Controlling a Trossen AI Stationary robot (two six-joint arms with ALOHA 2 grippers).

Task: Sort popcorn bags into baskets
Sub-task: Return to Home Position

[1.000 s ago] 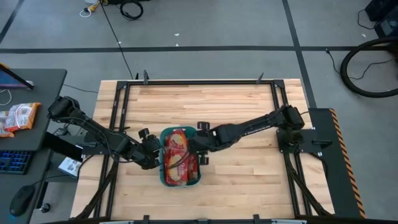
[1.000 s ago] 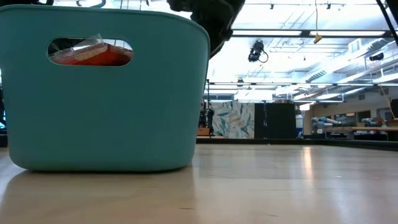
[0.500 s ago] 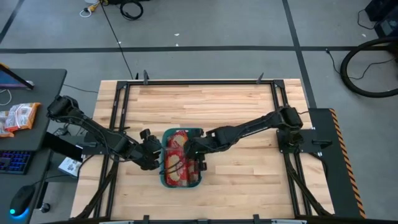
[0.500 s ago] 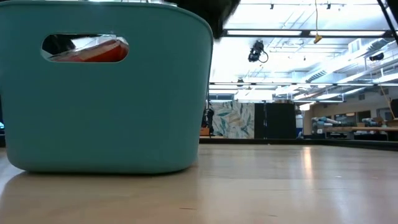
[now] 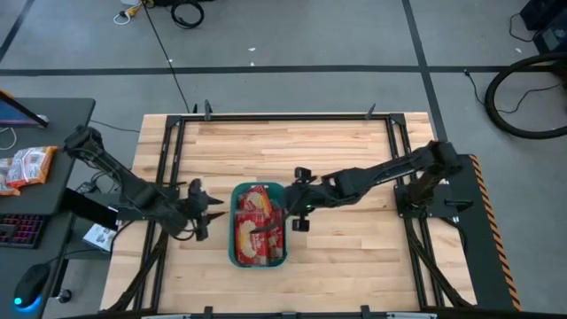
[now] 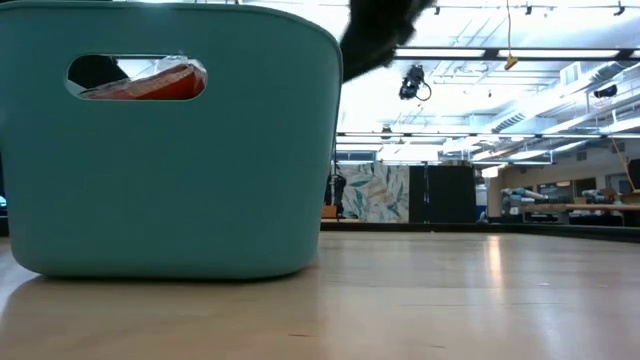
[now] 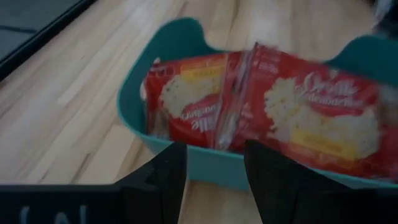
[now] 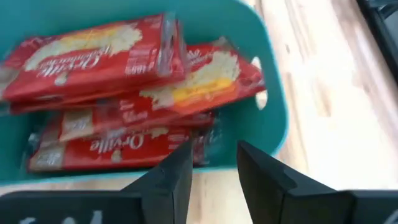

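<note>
The teal basket [image 5: 233, 232] stands on the table's near middle and fills the left of the low view [image 6: 170, 180]. Several red popcorn bags [image 5: 257, 221] lie stacked inside it, overlapping; one shows through the handle slot [image 6: 150, 85]. My left gripper [image 5: 208, 215] hovers just left of the basket, open and empty, facing its long wall [image 7: 134, 118] and the bags [image 7: 298, 118]. My right gripper [image 5: 291, 210] hovers just right of the basket, also open and empty, looking down on the bags [image 8: 124, 81] and the rim [image 8: 273, 118].
Bare wood [image 5: 354, 239] lies on all sides of the basket. Dark frame rails [image 5: 164, 159] run along the table's edges. A side desk at the left holds a paler orange-and-white snack packet [image 5: 27, 166] and a keyboard.
Both grippers have drawn back from the basket: the left toward the table's left edge, the right up and toward the right edge. Early in this second the basket slid a little and squared up on the table, then stayed still.
</note>
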